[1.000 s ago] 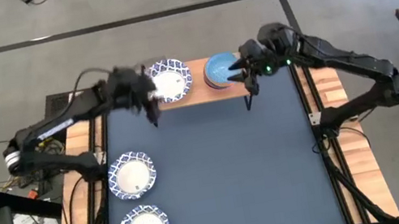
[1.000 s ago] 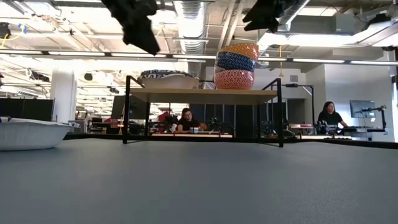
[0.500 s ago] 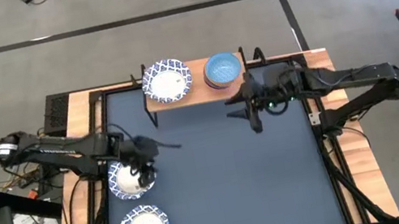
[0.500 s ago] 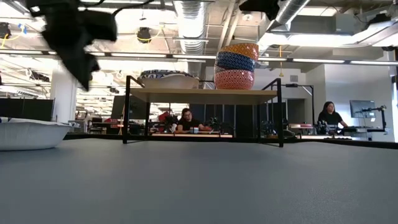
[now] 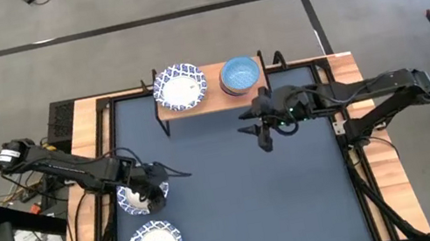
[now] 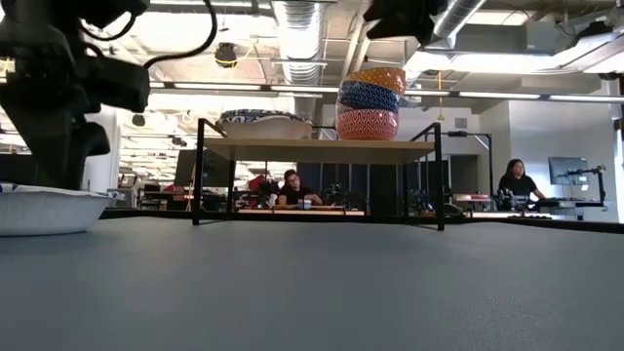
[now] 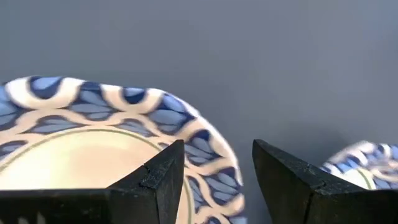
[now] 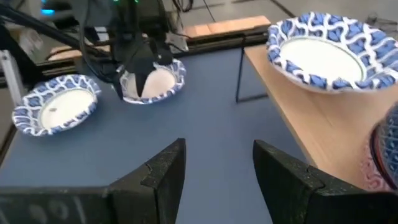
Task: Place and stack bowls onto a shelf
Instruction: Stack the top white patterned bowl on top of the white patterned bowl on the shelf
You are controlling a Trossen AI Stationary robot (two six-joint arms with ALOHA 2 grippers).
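Left pincer — open — astride patterned bowl's rim

In the high view the white bowl under the left gripper was largely covered, and the stack of smaller bowls was seen only from above

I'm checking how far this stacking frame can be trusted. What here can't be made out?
- How many white bowls sit stacked on the shelf: the high view shows only the top one, and the low view shows them only from the side.
- The inside of the lowest of the small bowls: hidden by the bowls stacked in it.
- Whether the left gripper touches the bowl beneath: the fingers cover the rim.
- The right gripper: cut off by the top edge in the low view.
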